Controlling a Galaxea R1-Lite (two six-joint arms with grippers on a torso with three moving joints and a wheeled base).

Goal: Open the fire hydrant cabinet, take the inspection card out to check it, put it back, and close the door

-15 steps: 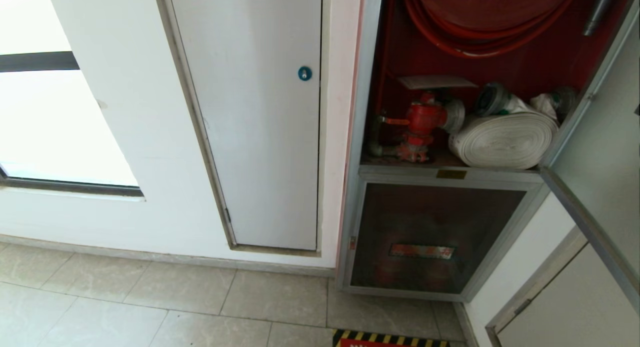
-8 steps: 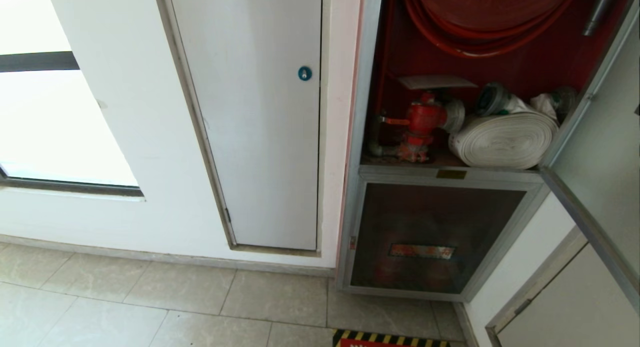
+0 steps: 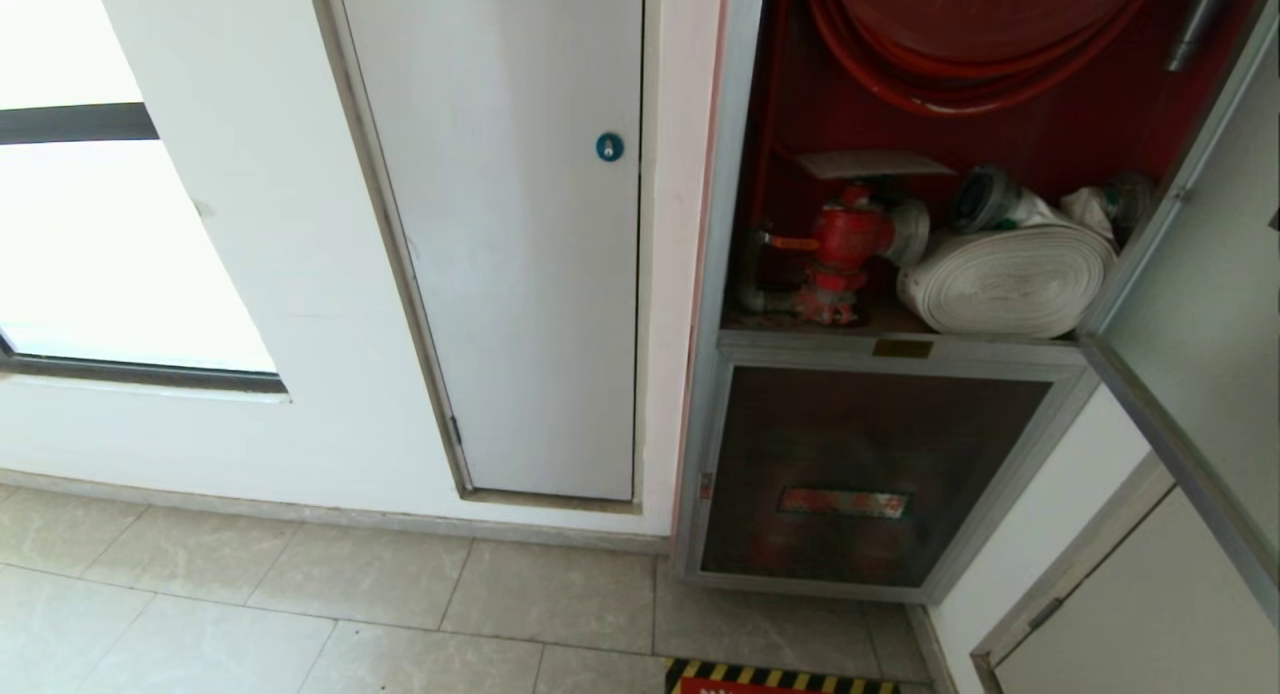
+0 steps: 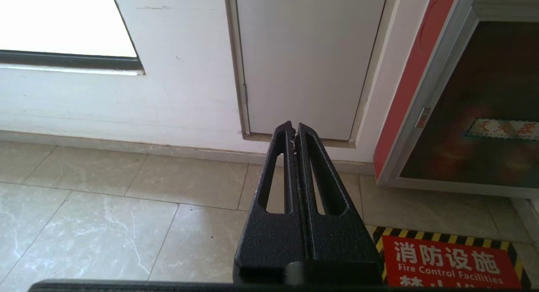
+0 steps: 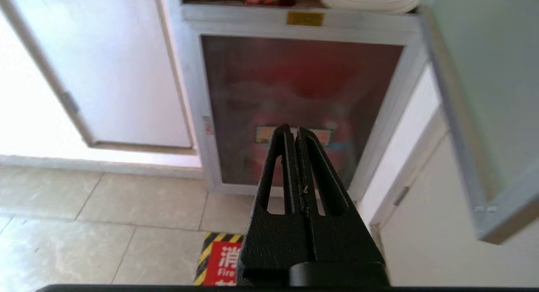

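Floor sign reads "消防设施 Fire Control Facilities" beside left pincer.

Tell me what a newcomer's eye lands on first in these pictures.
First the fire hydrant cabinet on the right, its door swung open onto a red interior with a red hose reel above a red valve and a rolled white hose. Left of it is a plain white panel door with a blue lock.

Red hydrant valve, white rolled hose
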